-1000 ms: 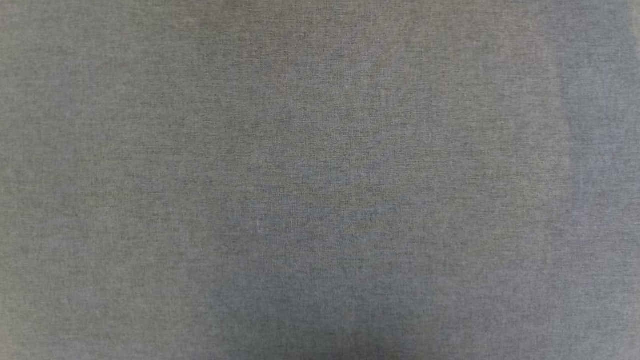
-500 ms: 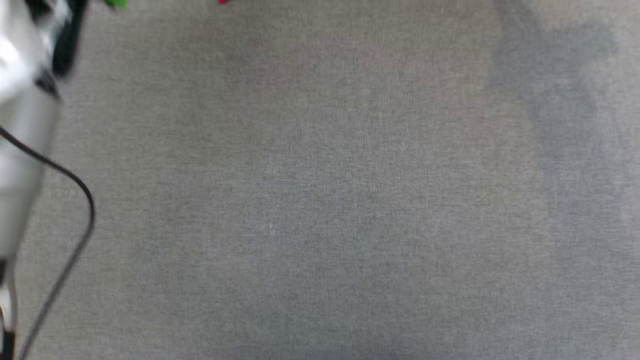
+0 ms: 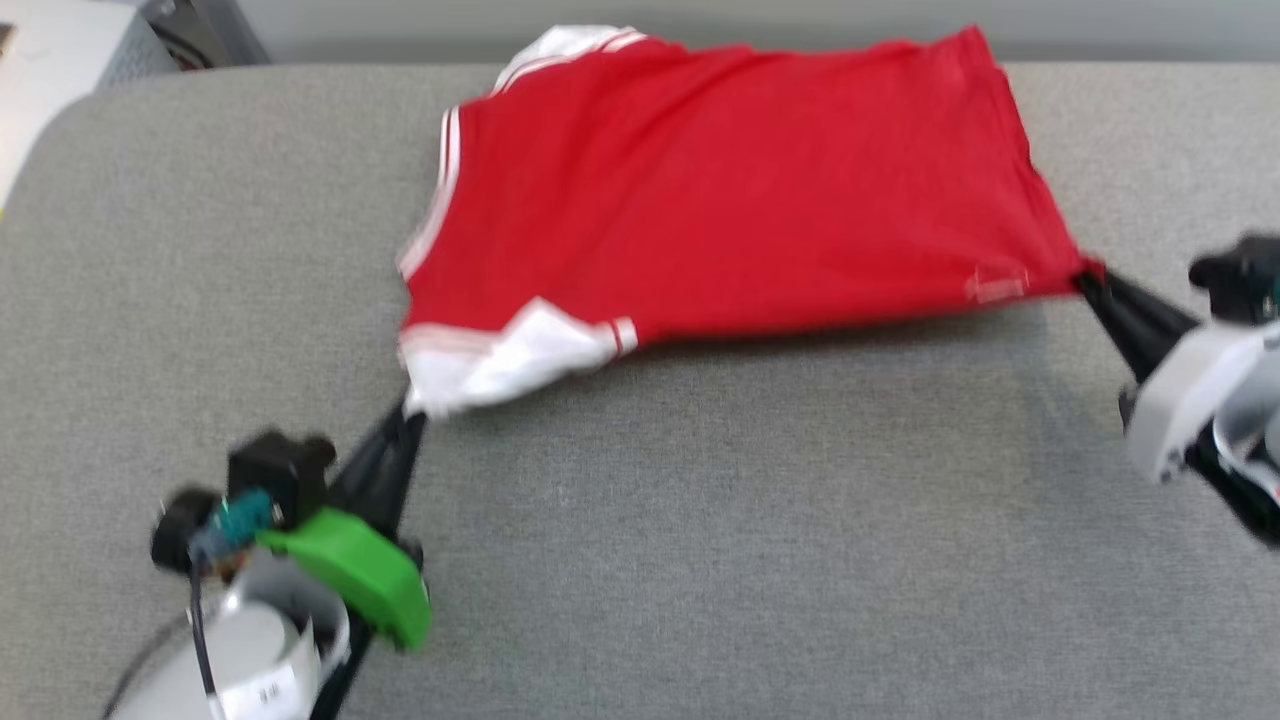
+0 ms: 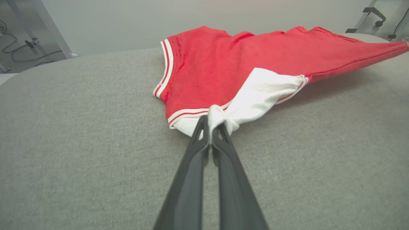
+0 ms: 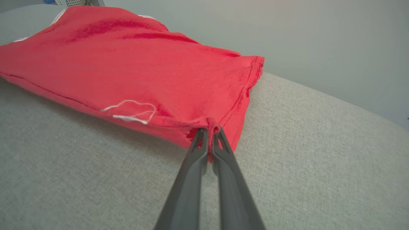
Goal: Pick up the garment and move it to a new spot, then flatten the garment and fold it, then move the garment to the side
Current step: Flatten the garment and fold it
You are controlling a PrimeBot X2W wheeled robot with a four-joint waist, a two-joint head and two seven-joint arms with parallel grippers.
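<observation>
Currently the garment [image 3: 720,190] lies spread across the grey fabric surface [image 3: 700,540], its near edge apparently raised slightly. Fingers of the left gripper [image 3: 410,410] are closed on the white sleeve [image 3: 500,365]; fingers of the right gripper [image 3: 1088,280] are closed on the red hem corner, just beside a small white mark [image 3: 997,285].

The garment [image 3: 740,190] is red with white sleeves [image 3: 500,365] and red-and-white striped trim [image 3: 448,165]. The upholstered surface [image 3: 700,560] is mottled grey. The left gripper [image 3: 408,408] has dark fingers [image 3: 380,465] and a green cover [image 3: 350,570].
</observation>
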